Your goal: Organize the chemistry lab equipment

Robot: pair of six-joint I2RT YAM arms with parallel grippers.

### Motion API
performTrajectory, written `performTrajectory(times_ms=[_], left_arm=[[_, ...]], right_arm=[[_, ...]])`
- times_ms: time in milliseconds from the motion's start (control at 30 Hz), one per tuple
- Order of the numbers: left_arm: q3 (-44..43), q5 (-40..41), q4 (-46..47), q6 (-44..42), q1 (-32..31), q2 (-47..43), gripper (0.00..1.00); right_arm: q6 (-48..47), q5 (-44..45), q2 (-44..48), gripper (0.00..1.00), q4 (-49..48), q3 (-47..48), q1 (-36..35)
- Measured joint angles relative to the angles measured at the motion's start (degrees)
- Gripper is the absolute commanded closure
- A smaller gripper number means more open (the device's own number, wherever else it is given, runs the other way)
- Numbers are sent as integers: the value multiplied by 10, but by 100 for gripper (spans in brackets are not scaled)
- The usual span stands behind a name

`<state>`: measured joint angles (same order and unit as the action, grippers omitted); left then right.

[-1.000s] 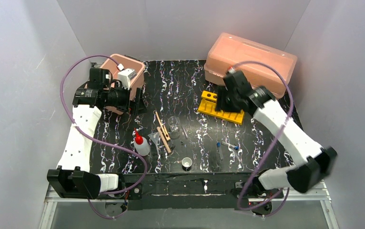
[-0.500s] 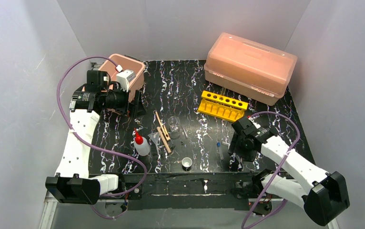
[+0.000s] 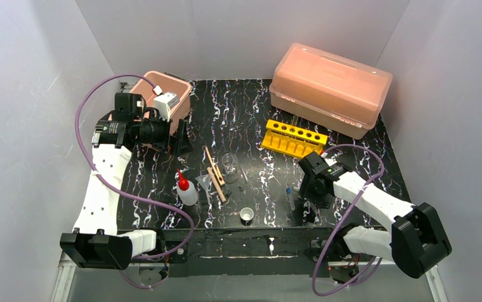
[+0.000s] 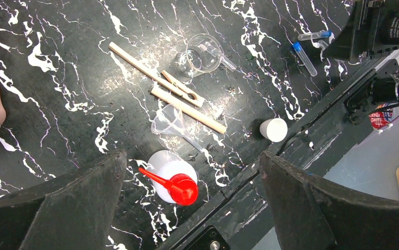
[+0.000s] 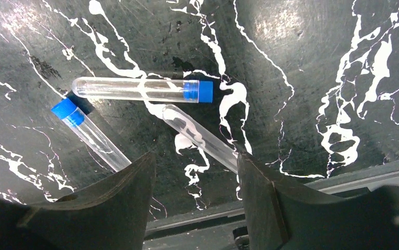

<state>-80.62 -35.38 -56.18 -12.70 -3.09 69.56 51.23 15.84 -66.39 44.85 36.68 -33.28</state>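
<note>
From overhead, little of the tidying looks done. The yellow holed rack (image 3: 293, 139) stands just in front of the big translucent pink lidded box (image 3: 331, 88), and I can see no tube in its holes. The other pieces lie loose on the black marbled tabletop (image 3: 245, 100). These are the clear glass beaker (image 3: 229, 163), the wooden clamps (image 3: 215, 174) beside it, and the small white squeeze bottle with red nozzle (image 3: 187, 190). The tiny white cup (image 3: 246, 216) sits near the front edge and the blue-capped clear tubes (image 3: 290, 197) lie at front right. The left tool (image 3: 182, 141) hangs beside a small open pink bin (image 3: 175, 85) at the back left, well apart from the scattered pieces. The right tool (image 3: 309, 211) sits low over the tubes.

On the left wrist camera, the fingers (image 4: 57, 208) stand spread wide with nothing between them. Bottle, clamps, beaker and cup lie separately below, none of them gathered.

On the right wrist camera, the fingers (image 5: 109, 208) stand partly apart and grip nothing. Three tubes lie flat just beyond them. Two show blue caps. The third shows none (its near end runs behind the finger at the picture's right, so a cap may be hidden).

As I judge it, getting the tubes into the rack is the step in hand. Nearly everything remains to be done: each tube first, then the other pieces.
</note>
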Motion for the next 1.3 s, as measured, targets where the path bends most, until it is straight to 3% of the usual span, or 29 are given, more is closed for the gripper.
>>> performTrajectory(times_ms=[367,1300], left_arm=[[0,4,0,-2,0,0,1],[0,15,-9,-2,0,0,1]], right_arm=[[-13,12,-41,35,-44,-1,12],[-22,-14,-46,60,-88,-15,22]])
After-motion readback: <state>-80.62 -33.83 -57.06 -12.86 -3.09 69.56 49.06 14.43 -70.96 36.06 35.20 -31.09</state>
